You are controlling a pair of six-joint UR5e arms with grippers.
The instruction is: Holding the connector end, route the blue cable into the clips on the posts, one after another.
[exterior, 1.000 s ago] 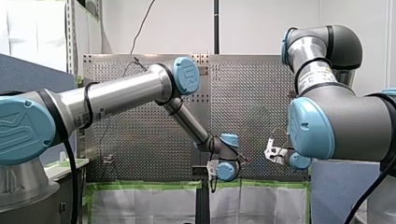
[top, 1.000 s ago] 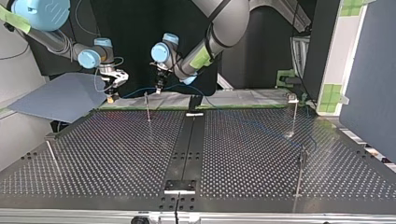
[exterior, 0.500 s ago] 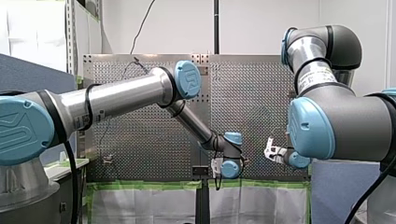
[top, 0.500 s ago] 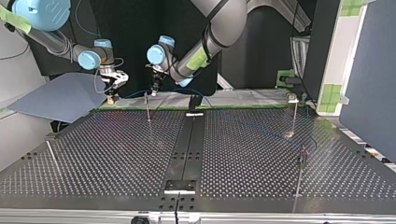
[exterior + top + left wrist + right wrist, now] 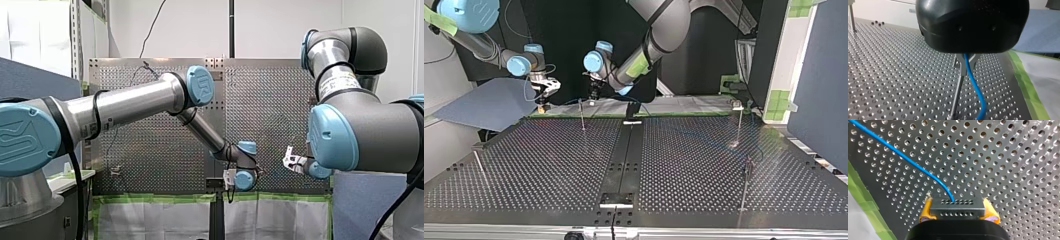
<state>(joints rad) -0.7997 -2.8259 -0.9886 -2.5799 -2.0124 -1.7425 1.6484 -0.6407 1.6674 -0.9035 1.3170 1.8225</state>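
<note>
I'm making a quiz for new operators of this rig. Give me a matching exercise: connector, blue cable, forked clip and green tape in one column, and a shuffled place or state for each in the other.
Things:
1. connector
2. blue cable
3. forked clip
4. green tape

Places or states:
A. along the table edge
B. clamped between the yellow pads of my right gripper
C. atop a thin post, close by my left gripper
D. leaves the connector's face and crosses over the perforated holes

Pairs: 1-B, 2-D, 3-C, 4-A.
</note>
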